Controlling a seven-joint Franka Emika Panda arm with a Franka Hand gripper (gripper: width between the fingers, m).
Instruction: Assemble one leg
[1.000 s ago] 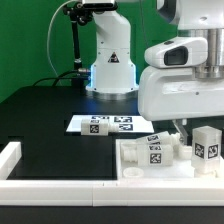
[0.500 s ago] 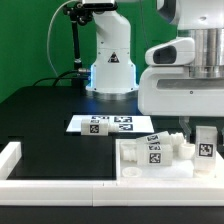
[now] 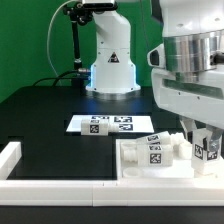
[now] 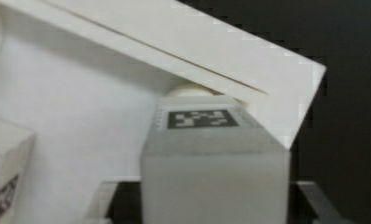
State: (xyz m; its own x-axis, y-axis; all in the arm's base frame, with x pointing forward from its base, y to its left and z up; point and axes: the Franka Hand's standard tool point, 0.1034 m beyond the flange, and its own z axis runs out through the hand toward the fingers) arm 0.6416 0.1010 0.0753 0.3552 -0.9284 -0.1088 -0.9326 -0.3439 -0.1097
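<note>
The leg (image 3: 207, 150) is a stubby white peg with a square tag, standing upright at the exterior view's right. My gripper (image 3: 205, 138) is shut on it from above. The leg is at the right corner of the large white square block (image 3: 135, 155), which carries raised tagged parts (image 3: 155, 150). In the wrist view the leg (image 4: 208, 160) fills the middle, with its tag facing the camera. A dark finger (image 4: 121, 203) presses on each of its sides. The block's white corner (image 4: 146, 50) lies just beyond the leg's tip.
The marker board (image 3: 110, 124) lies on the black table behind the block. A low white wall (image 3: 20, 152) runs along the front and left of the table. The robot's base (image 3: 110, 65) stands at the back.
The gripper's hand has turned and tilted over the right of the block. The gripper has closed further on the leg.
</note>
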